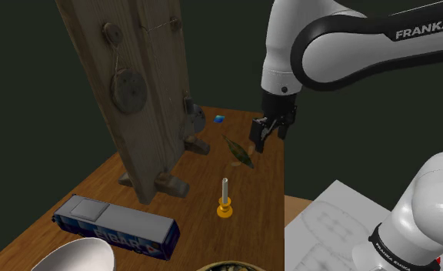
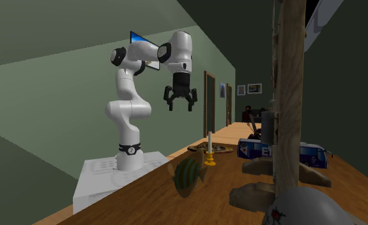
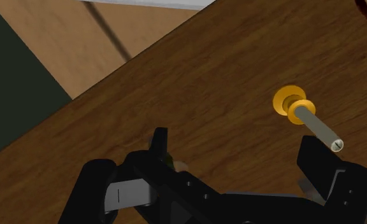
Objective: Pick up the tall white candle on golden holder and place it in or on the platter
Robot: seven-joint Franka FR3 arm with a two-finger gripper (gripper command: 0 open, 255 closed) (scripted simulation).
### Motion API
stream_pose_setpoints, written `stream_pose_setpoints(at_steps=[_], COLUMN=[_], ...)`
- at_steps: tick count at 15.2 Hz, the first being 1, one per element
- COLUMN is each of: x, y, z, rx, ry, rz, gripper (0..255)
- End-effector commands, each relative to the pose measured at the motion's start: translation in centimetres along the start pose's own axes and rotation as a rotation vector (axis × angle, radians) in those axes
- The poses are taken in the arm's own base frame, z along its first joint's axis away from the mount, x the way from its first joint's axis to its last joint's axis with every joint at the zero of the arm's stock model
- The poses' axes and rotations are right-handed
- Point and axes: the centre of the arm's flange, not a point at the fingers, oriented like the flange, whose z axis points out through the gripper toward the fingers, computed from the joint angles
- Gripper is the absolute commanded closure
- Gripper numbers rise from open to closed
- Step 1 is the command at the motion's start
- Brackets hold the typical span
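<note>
The gripper [image 1: 261, 141] hangs high over the table [image 1: 97, 189], jaws spread wide with nothing between them. The tall white candle on its golden holder [image 1: 225, 199] stands upright below and apart from it, near the table edge that faces the stand [image 1: 343, 219], roughly midway along that edge. The platter [image 1: 212, 267] sits at the table's near end in the shoulder view, close to the candle and cut off by the picture's border.

In the wrist view the candle [image 3: 316, 121] lies close to one finger [image 3: 315, 153] rather than midway between the two. My judgement: a straight descent from here would bring that finger down on the candle's tip and tip it over, and with the edge so near it could roll off toward the stand. The hand likely needs to shift sideways first. The candle is thin and looks smooth over a small base, so a grip taken high may let it swing or slip. A low carry could clip the platter's rim on the way in
</note>
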Motion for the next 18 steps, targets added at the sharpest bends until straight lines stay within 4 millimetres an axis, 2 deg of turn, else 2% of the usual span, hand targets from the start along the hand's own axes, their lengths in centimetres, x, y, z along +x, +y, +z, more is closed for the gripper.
stream_pose_setpoints(at_steps=[1, 10, 11, 18], x=[0.7, 3.3, 3.5, 3.5], y=[-2.1, -11.8, -12.4, -12.5], z=[1.1, 6.6, 6.9, 10.6], rx=[0.008, 0.037, 0.039, 0.039], ry=[0.003, 0.012, 0.012, 0.012], rz=[0.002, 0.007, 0.007, 0.007], gripper=[0, 0, 0, 0])
